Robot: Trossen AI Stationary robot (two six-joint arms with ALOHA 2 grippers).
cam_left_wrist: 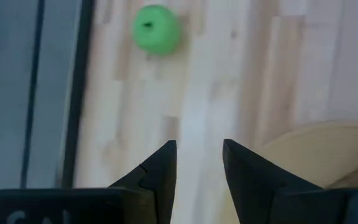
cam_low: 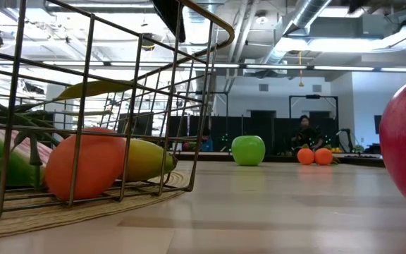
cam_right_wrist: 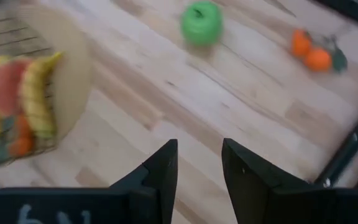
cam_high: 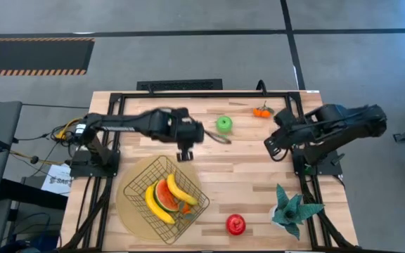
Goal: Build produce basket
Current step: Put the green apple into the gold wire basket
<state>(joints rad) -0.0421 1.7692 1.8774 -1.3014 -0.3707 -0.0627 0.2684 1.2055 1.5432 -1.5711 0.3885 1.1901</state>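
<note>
The wire basket (cam_high: 140, 184) stands on a round tan disc (cam_high: 129, 214) at the near left. It holds two bananas (cam_high: 181, 191), a red wedge slice (cam_high: 164, 195) and a small orange piece (cam_low: 94, 166). My left gripper (cam_high: 185, 156) hovers open just beyond the basket's far rim, with nothing between its fingers (cam_left_wrist: 199, 144). A green apple (cam_high: 223, 124) rests on the table at the far middle, and leafy oranges (cam_high: 261, 111) lie at the far right. A shiny red fruit (cam_high: 235, 224) sits near the front edge. My right gripper (cam_high: 271, 149) hangs open over the right side, its fingers bare (cam_right_wrist: 199, 143).
A teal spiky plant (cam_high: 294, 209) stands at the near right corner. Bare wood lies between the basket, the apple and the red fruit. A dark frame (cam_high: 188, 93) runs along the table's far edge. Beyond the table, a person (cam_low: 304, 130) is in the room.
</note>
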